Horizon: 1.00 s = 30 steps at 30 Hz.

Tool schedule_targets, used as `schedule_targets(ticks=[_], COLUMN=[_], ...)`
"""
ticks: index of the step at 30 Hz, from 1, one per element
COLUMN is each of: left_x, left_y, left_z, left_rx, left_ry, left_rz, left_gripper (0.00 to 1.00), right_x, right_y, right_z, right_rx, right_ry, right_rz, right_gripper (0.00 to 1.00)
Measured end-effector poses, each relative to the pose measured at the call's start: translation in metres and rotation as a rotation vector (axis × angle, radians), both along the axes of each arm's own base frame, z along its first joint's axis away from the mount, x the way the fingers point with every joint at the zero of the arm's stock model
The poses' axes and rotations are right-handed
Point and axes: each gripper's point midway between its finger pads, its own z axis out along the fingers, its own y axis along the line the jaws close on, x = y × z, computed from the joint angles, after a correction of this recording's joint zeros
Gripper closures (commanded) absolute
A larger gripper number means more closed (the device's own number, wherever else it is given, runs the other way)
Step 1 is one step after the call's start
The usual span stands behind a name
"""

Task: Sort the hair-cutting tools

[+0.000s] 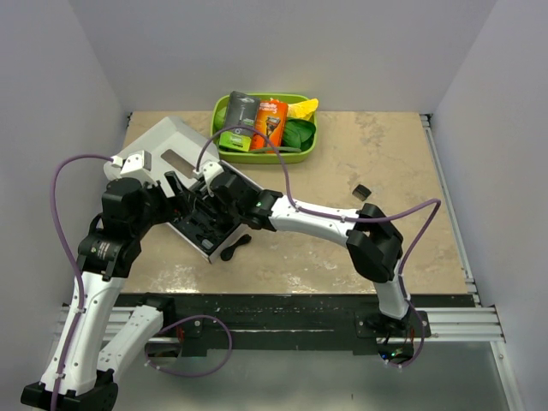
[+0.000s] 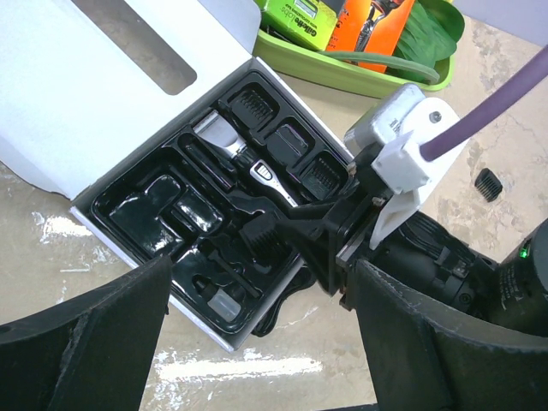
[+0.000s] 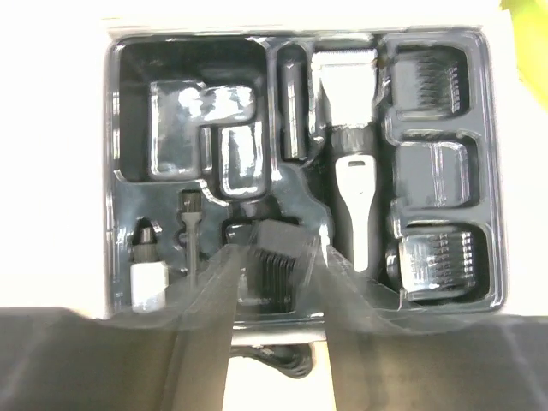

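A white box holds a black tray [image 3: 120, 128] of hair-cutting tools. The black clipper [image 3: 351, 163] with its silver blade head lies in the tray's middle slot and also shows in the left wrist view [image 2: 240, 150]. My right gripper [image 3: 278, 282] is shut on a small black guide comb [image 3: 278, 257] just over the tray's near edge. A black curved piece [image 1: 233, 250] lies on the table, just beside that edge. Another small black comb [image 1: 361, 190] lies alone to the right. My left gripper [image 2: 265, 342] is open and empty beside the tray's left.
A green bin [image 1: 304, 154] at the back holds the orange razor package [image 1: 271, 122] and the grey-and-green one [image 1: 240, 120]. The box's white lid [image 1: 167, 145] lies open to the back left. More combs, a small brush and a bottle fill other tray slots.
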Motion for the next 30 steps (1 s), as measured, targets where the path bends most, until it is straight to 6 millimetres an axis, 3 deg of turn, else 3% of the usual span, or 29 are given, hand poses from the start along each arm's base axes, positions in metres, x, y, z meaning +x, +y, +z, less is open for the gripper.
schedule_targets(ticks=[2,8,16,21,26,30], left_x=[0.000,0.000,0.000,0.000,0.000,0.000], left_y=[0.000,0.000,0.000,0.000,0.000,0.000], left_z=[0.000,0.000,0.000,0.000,0.000,0.000], left_rx=[0.000,0.000,0.001,0.001,0.001,0.000], left_ry=[0.000,0.000,0.000,0.000,0.000,0.000], left_rz=[0.000,0.000,0.000,0.000,0.000,0.000], left_gripper=[0.10,0.10,0.10,0.10,0.10,0.10], right_x=[0.003,0.012,0.018,0.023,0.023,0.018], right_y=[-0.002,-0.004,-0.009,-0.013,-0.012,-0.008], right_z=[0.001,-0.007,-0.035,-0.038,-0.043,-0.058], right_rx=[0.002,-0.017,-0.062,-0.063,-0.060,-0.071], right_ry=[-0.005,-0.011,0.018,0.025,0.044,0.075], right_rz=[-0.026,-0.085,-0.120,-0.133,-0.122,-0.101], right_gripper=[1.00,1.00,1.00,1.00,1.00,1.00])
